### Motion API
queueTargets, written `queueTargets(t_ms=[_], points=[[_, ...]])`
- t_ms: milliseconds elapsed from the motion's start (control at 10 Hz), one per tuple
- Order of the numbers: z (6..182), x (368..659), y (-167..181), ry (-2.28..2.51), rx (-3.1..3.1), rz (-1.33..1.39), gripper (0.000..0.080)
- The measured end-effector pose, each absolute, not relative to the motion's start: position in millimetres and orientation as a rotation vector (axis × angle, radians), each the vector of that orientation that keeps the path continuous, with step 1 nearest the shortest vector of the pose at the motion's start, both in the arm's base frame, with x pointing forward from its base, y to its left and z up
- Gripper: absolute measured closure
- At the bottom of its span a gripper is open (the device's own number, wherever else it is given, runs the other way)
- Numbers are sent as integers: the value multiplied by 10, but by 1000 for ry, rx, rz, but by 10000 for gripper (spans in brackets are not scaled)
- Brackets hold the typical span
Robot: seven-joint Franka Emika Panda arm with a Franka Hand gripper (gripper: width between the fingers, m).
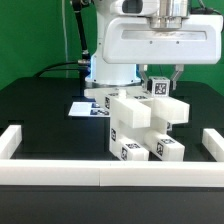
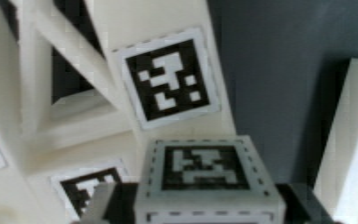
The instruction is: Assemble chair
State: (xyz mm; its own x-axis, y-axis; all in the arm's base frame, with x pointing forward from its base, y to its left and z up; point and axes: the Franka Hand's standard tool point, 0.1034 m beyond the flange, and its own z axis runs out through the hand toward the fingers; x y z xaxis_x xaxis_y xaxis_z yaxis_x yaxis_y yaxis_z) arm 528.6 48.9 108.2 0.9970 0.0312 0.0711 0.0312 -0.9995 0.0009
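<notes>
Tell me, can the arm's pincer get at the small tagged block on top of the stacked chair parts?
Yes, it seems so: the pincer sits right over the tagged block, with its jaws shut on the block's sides, and nothing stands between them.

Arm [image 1: 160, 40] above the gripper [image 1: 160, 78] gets cropped by the frame, so we lose it. The tags [image 1: 131, 152] on the chair [image 1: 140, 125] under the gripper are tiny in the exterior view but large in the wrist view, wrist view's kinda blurry too.
</notes>
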Motion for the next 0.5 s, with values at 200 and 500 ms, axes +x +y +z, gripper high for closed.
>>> queueTargets(t_ms=[200, 500], points=[[1080, 5286, 489, 189, -3129, -111, 525], [1077, 5284, 488, 483, -3090, -108, 525]])
